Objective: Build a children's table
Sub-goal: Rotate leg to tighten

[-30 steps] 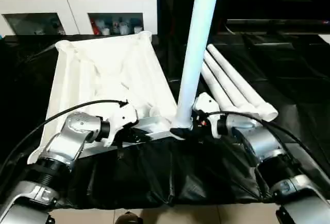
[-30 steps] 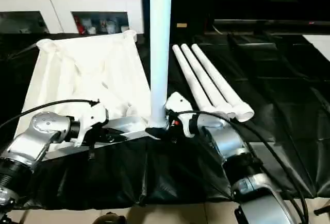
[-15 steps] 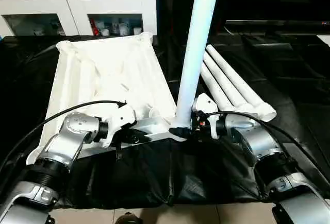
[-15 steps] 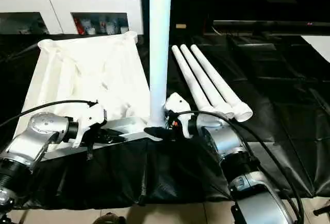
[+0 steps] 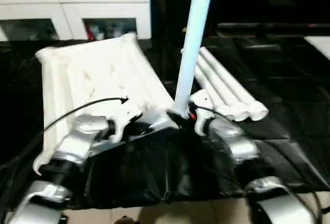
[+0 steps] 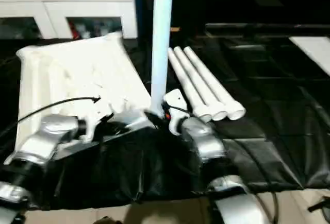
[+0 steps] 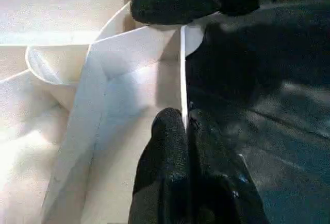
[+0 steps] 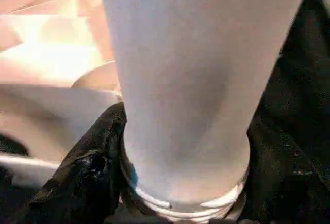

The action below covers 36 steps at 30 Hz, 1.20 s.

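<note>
Assembly under way: the small white plastic table top lies ribbed underside up on the black-covered work surface, exposing its corner sockets. The left gripper pinches the near rim tight, apparently to steady it, while the right gripper clasps a long white tube leg standing upright at the near corner socket. Three spare white tube legs wait just beside.

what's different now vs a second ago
The whole view has shifted, so the camera moved. The right gripper remains around the foot of the upright leg at the tabletop's near corner. The left gripper is still shut on its edge. Three spare legs lie as before.
</note>
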### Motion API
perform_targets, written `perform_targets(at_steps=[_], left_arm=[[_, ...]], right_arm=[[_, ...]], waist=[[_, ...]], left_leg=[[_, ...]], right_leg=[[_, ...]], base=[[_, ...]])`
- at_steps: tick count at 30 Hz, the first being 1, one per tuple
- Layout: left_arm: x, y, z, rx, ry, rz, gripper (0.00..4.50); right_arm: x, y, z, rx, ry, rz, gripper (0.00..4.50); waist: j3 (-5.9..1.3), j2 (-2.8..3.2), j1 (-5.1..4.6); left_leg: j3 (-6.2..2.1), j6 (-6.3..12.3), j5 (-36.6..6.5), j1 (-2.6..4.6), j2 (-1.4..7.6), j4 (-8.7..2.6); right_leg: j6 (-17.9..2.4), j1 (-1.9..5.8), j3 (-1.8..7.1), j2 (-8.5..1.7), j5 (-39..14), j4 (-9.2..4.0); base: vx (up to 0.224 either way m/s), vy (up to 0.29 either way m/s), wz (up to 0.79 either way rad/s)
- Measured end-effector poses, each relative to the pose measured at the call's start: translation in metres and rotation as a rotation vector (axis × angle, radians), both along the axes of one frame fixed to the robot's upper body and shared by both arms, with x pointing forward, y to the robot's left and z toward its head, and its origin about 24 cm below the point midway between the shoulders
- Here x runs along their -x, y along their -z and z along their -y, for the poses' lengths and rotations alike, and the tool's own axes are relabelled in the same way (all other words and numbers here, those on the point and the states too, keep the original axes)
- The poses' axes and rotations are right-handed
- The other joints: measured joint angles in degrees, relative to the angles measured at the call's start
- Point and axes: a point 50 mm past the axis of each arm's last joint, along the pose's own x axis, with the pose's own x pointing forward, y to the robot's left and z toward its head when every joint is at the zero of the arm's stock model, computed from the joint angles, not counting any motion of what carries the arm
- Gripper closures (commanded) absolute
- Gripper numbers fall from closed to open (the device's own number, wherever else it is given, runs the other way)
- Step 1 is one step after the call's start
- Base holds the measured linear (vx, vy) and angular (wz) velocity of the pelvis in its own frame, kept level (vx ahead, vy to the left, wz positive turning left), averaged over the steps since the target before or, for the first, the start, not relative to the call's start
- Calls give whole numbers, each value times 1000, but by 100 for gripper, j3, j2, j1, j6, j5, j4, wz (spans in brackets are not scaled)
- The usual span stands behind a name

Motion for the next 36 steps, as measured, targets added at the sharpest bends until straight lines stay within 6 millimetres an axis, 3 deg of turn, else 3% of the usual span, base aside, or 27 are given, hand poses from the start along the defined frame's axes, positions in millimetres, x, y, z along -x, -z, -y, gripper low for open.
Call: perform_targets(at_steps=[1,2,3,9,15,20,24,36], left_arm=[[0,1,1,-5,-8,3,450],[-1,1,2,-8,-14,7,450],[-1,1,3,-10,-16,10,450],[0,0,5,-7,-3,11,450],[6,-5,0,-4,110,10,450],[14,-8,-11,8,202,-21,450],[17,-10,-16,-3,257,-36,450],[24,-11,-22,-14,371,-79,450]], right_arm=[[-1,1,-3,3,19,-2,176],[-1,1,-4,4,33,2,120],[-1,1,-4,6,39,5,106],[-1,-1,0,-36,-2,12,57],[1,-7,15,-23,-213,39,57],[11,-12,34,17,-473,36,57],[16,-16,39,40,-609,25,57],[26,-18,45,86,-830,-20,145]], waist=[[-3,-6,-28],[-4,-7,-37],[-3,-13,-44],[0,-8,-47],[-1,-10,-4],[-1,-12,120],[-1,-14,165],[5,-43,246]], left_leg=[[-7,0,0,6,-2,0],[-12,1,-1,8,-4,0],[-13,2,-1,10,-10,0],[-20,5,-2,-10,-35,-7],[-16,8,-3,-63,-37,-11],[-2,5,-2,-75,16,-12],[4,5,-3,-77,15,-19],[14,4,-3,-71,13,-17]], right_leg=[[1,11,-3,0,-1,-16],[1,15,-5,0,-1,-27],[3,11,-2,-3,-2,-35],[2,19,17,-9,-1,-85],[-49,-25,23,-10,51,-59],[-14,-47,-16,12,2,-13],[-17,-50,-16,9,-8,-12],[-18,-43,-10,2,-7,-9]], base=[[0,0,0],[0,0,0],[0,0,0],[0,0,0],[0,0,0],[31,-17,1],[0,0,0],[0,0,0]])
